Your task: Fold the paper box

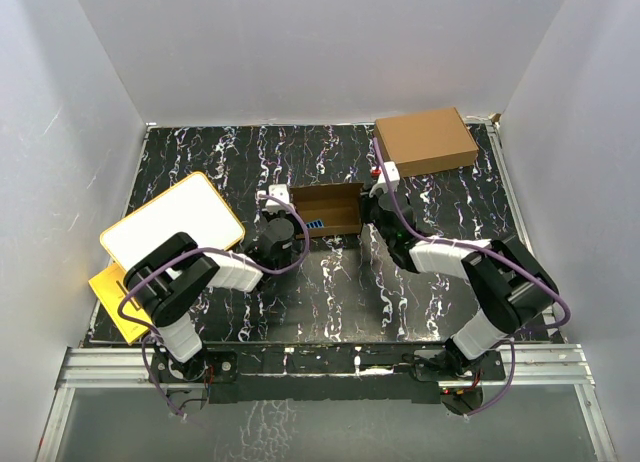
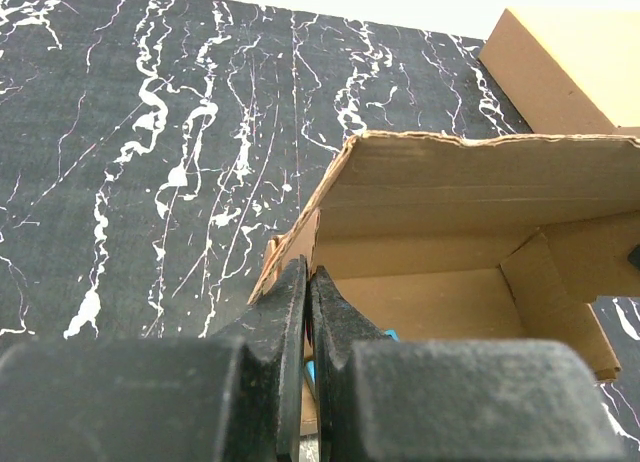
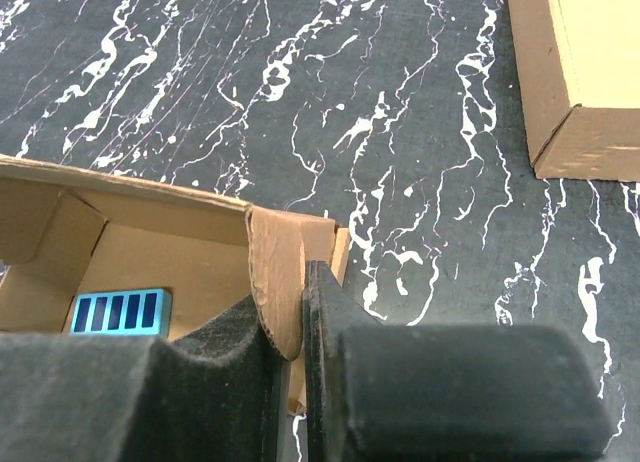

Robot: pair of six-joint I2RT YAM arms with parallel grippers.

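Note:
The paper box is a small brown cardboard box, partly folded and open, in the middle of the black marbled table. A blue striped sticker shows on its inner floor. My left gripper is shut on the box's left end wall. My right gripper is shut on the box's right end flap. In the left wrist view the box's far wall stands upright. Both grippers hold the box at its two ends.
A larger ready-made brown box sits at the back right, and also shows in the right wrist view. A white board with a yellow rim lies at the left over a yellow sheet. White walls surround the table.

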